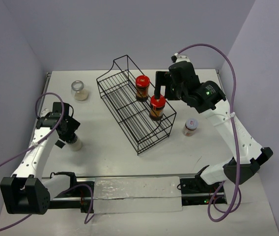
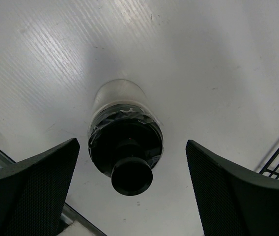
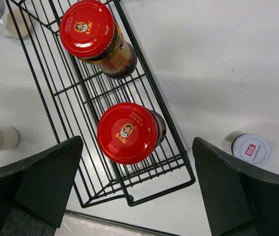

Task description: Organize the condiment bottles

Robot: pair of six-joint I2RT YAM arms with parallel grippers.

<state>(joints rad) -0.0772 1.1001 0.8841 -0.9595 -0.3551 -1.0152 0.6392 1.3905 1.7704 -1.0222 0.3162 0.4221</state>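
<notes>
left gripper [image 2: 132, 142] open, jaws astride the black-capped jar [image 1: 74, 143] without touching, left of the black wire rack [image 1: 129, 105] | right gripper [image 3: 137, 142] open over the near red-lidded jar [image 3: 127, 132] inside the rack | far red-lidded jar [image 3: 88, 29] also inside the rack | white-lidded jar [image 1: 191, 126] just right of the rack | pale-contents jar [image 1: 79, 90] left of the rack's far end

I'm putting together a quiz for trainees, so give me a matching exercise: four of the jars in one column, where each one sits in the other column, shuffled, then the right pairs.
1. front red-lidded jar
2. white-lidded jar
3. black-capped jar
4. pale-contents jar

A. on the table, left of the wire rack
B. below the left gripper, between its open jaws
C. standing in the rack
D. on the table, right of the rack

Pairs: 1-C, 2-D, 3-B, 4-A
</notes>
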